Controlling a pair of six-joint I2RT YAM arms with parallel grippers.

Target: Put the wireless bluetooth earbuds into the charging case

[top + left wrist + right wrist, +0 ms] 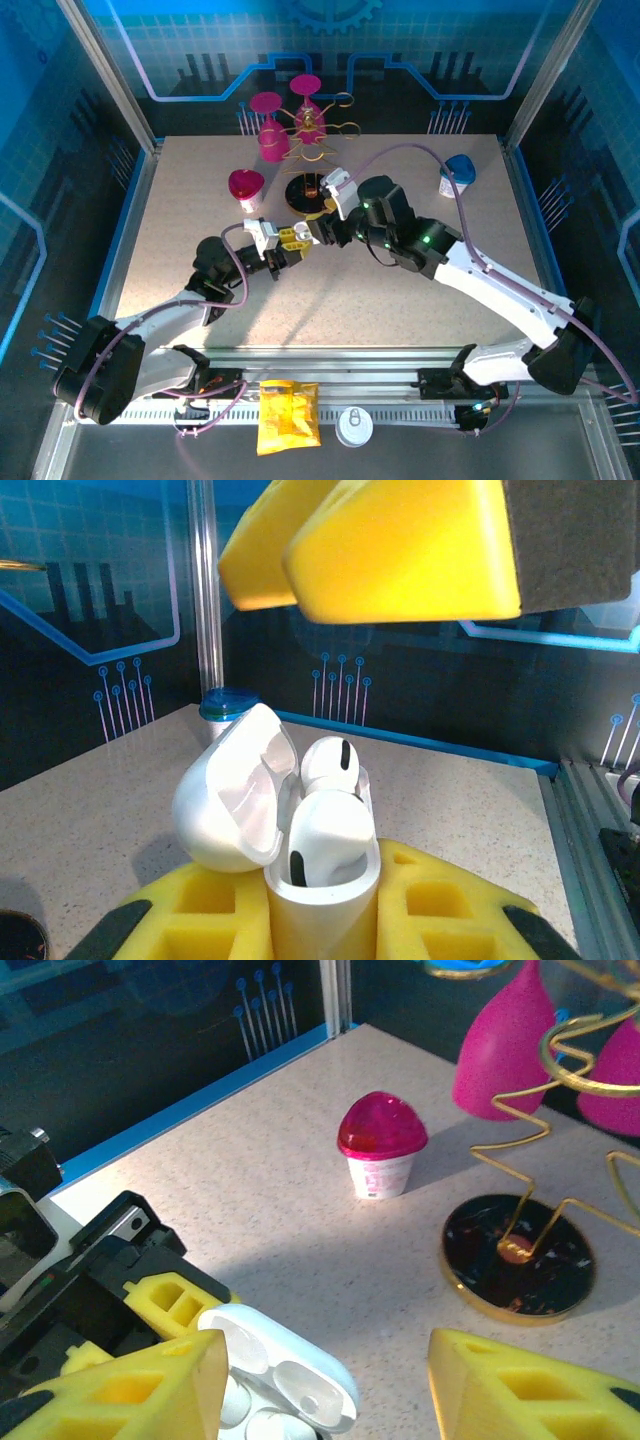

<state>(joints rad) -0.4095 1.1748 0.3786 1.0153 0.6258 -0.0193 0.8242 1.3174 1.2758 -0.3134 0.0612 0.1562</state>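
1. The left gripper [287, 243] is clamping its yellow fingers [432, 902] on the lower body of the charging case [322, 898], holding it upright over the surface [180, 210].
2. The case's lid [235, 802] is standing open, tipped back to one side of the case body.
3. The wireless bluetooth earbuds [330, 832] are sitting in the case. One rounded white head is showing at the front of the opening and the second [331, 763] is just behind it.
4. The right gripper [328, 1360] is hovering just above the case with its fingers [520, 1392] spread well apart, holding nothing. I cannot tell whether one finger is touching the lid.
5. A pink-lidded cup [381, 1150] is standing on the surface beyond the case.
6. A gold wire rack [520, 1130] on a black round base [520, 1262] is carrying pink glasses [505, 1050], also beyond the case.
7. A blue-lidded cup [459, 176] is standing well apart from the case, on the right arm's side.
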